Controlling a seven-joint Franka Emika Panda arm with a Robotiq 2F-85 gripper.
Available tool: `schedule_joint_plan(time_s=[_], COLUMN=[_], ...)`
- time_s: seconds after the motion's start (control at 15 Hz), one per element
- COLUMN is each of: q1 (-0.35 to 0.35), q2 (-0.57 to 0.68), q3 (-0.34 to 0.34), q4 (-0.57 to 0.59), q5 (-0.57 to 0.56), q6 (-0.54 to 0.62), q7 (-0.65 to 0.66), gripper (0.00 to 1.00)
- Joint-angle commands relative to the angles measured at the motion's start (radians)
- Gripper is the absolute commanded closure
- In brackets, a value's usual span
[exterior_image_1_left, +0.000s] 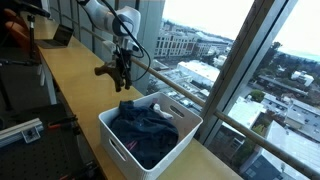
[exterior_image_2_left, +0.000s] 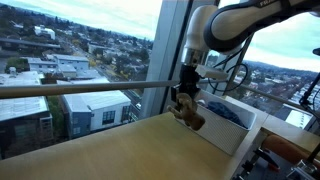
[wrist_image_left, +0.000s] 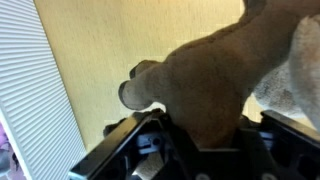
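Observation:
A brown plush toy (wrist_image_left: 200, 70) fills the middle of the wrist view, sitting between the black jaws of my gripper (wrist_image_left: 205, 125), which is opening. In an exterior view the plush toy (exterior_image_2_left: 190, 118) hangs just above the wooden table (exterior_image_2_left: 110, 150) under the gripper (exterior_image_2_left: 186, 100). In an exterior view the gripper (exterior_image_1_left: 122, 78) points down beside a white bin (exterior_image_1_left: 125, 150) holding dark blue clothes (exterior_image_1_left: 145, 125). The fingertips are hidden behind the toy.
The white bin (exterior_image_2_left: 237, 132) stands next to the toy, near the glass window wall with a horizontal rail (exterior_image_2_left: 80, 88). A white ribbed surface (wrist_image_left: 30, 90) lines the left of the wrist view. Cables and gear (exterior_image_1_left: 20, 128) lie at the table's side.

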Motion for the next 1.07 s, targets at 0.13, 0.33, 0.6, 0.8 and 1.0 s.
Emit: schedule_joint_plan(time_s=[0.13, 0.33, 0.6, 0.8, 1.0], q1=[-0.026, -0.049, -0.108, -0.16, -0.199], q2=[-0.105, -0.16, -0.194, -0.149, -0.067], q3=[-0.032, -0.047, -0.105, -0.161, -0.21], q4=[-0.104, -0.162, -0.24, -0.25, -0.22], q5=[-0.013, -0.018, -0.075, -0.139, -0.167], q6=[0.02, 0.036, 0.092, 0.176, 0.264], q7=[-0.024, -0.026, -0.029, -0.025, -0.001], gripper=[0.17, 0.0, 0.0, 0.0, 0.0])
